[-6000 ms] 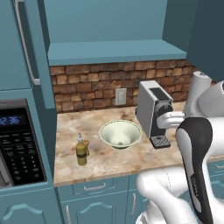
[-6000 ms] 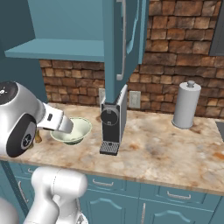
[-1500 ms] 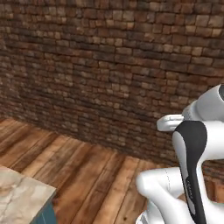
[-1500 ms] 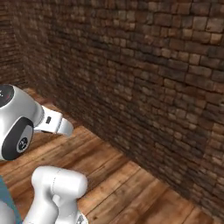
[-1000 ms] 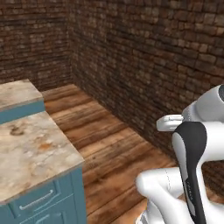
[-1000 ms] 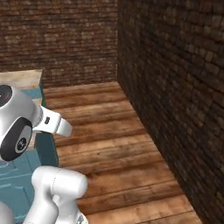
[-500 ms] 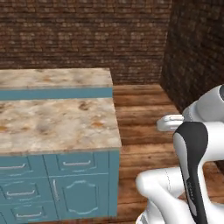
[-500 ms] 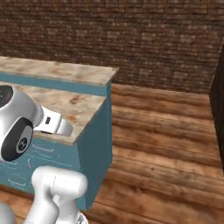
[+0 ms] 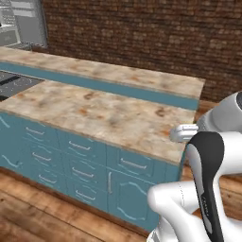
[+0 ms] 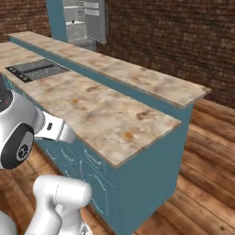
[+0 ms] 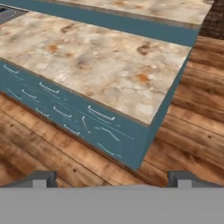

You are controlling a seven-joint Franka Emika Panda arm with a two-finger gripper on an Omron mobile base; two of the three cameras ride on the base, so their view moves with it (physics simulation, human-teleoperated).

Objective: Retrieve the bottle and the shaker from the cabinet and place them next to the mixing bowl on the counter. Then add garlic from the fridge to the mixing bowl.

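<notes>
In the hand view my gripper [image 11: 112, 178] is open, its two dark fingertips [image 11: 43, 178] far apart with nothing between them. It hangs over the wooden floor, short of the corner of a beige-and-brown marbled counter [image 11: 100, 65] on teal drawers. The same counter island [image 9: 108, 111] fills the middle of the left base view and runs away to the left in the right base view [image 10: 105, 110]. Beyond it stands the fridge [image 10: 85, 20], open, with a teal side, pale grey inside and white shelves. It also shows at the top left of the left base view [image 9: 23, 23].
A dark cooktop [image 10: 36, 69] is set into the counter's far left part. A raised second ledge [image 9: 118, 73] runs along the island's back. Teal drawers with curved handles [image 9: 80, 153] face me. A brick wall [image 9: 142, 33] stands behind, and wooden floor [image 10: 206, 151] lies to the right.
The base has swung round, so the whole picture shifted. The counter island now sits closer and wider, and the open fridge has come into view. The arm's pose is unchanged.
</notes>
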